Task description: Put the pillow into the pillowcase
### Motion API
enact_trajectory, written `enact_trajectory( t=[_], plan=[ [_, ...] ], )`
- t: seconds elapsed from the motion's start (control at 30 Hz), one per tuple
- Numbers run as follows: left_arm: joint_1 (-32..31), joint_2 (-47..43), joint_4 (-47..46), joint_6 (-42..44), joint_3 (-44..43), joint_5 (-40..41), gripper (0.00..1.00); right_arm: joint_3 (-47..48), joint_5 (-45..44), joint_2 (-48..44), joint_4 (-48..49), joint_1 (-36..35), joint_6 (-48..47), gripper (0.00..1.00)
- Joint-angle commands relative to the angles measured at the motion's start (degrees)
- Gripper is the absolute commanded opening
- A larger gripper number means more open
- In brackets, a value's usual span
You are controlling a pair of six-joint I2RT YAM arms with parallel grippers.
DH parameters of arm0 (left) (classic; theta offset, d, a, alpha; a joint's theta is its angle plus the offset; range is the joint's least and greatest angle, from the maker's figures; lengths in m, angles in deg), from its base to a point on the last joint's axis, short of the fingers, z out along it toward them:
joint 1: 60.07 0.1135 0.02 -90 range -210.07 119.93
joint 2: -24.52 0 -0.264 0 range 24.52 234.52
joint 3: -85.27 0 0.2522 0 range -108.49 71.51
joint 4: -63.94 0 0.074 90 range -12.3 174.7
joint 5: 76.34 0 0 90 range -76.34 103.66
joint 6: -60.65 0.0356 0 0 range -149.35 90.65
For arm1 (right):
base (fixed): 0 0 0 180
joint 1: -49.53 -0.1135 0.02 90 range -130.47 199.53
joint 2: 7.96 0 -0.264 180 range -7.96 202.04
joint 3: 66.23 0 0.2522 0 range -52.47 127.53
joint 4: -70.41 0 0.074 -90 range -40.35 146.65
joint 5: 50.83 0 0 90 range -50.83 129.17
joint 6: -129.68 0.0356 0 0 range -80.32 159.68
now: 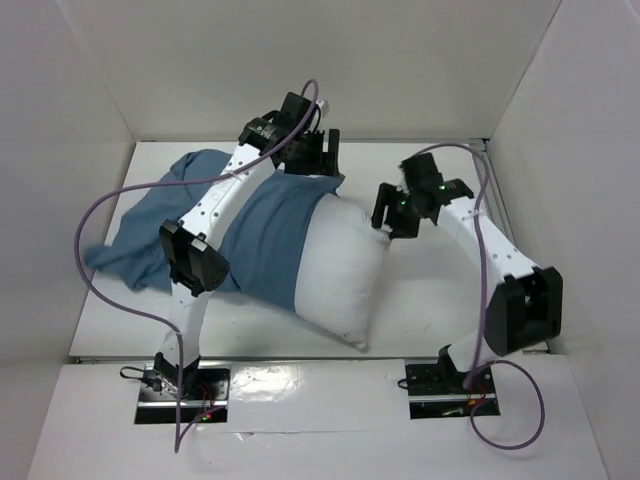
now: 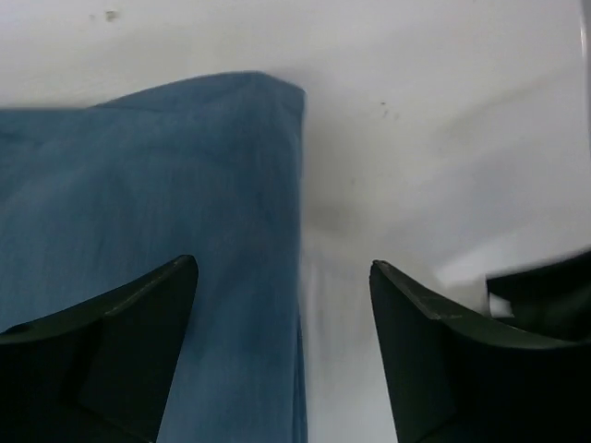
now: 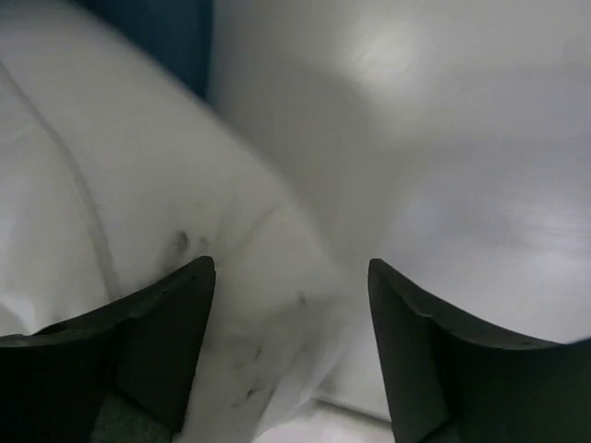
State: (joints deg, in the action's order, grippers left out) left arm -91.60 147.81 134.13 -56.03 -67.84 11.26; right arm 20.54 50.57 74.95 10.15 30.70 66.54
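Pillow (image 1: 345, 265) half inside pillowcase (image 1: 265, 235), mid-table (image 1: 440, 300). Left hand (image 2: 282, 266) fingers apart over pillowcase hem near far edge. Right hand (image 3: 291, 263) fingers apart at pillow.

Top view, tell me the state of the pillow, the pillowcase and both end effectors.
pillow: half covered, right part bare.
pillowcase: wrinkled, pulled over the pillow's left part.
left end effector: open.
right end effector: open.
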Motion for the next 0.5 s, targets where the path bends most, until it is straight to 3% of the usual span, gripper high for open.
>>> enact_trajectory(
  t=[0.0, 0.1, 0.17, 0.27, 0.37, 0.47],
  plan=[
    [-0.9, -12.43, -6.06, 4.78, 2.02, 2.73, 0.88, 1.09, 3.87, 0.23, 11.32, 9.23, 1.43, 0.76],
    [-2.83, -20.08, -4.31, 5.41, 11.24, 9.31, 0.71, -1.99, 6.96, -4.14, 16.87, 15.13, 2.06, 0.78],
    [-4.59, -23.16, -3.6, 5.41, 16.8, 10.13, 0.71, -4.45, 7.93, -6.7, 17.4, 17.33, 2.59, 0.81],
    [-8.63, -26.16, -2.9, 4.18, 25.51, 14.51, 0.8, -9.81, 14.42, -11.71, 18.02, 17.34, 2.59, 0.89],
    [-11.45, -27.66, -2.28, 2.87, 32.37, 20.05, 0.85, -14.19, 17.0, -15.92, 17.6, 12.53, 3.72, 0.94],
    [-12.59, -27.66, -2.28, 2.86, 36.07, 19.18, 0.86, -18.67, 14.19, -20.84, 15.83, 7.08, 6.44, 0.98]
  ],
)
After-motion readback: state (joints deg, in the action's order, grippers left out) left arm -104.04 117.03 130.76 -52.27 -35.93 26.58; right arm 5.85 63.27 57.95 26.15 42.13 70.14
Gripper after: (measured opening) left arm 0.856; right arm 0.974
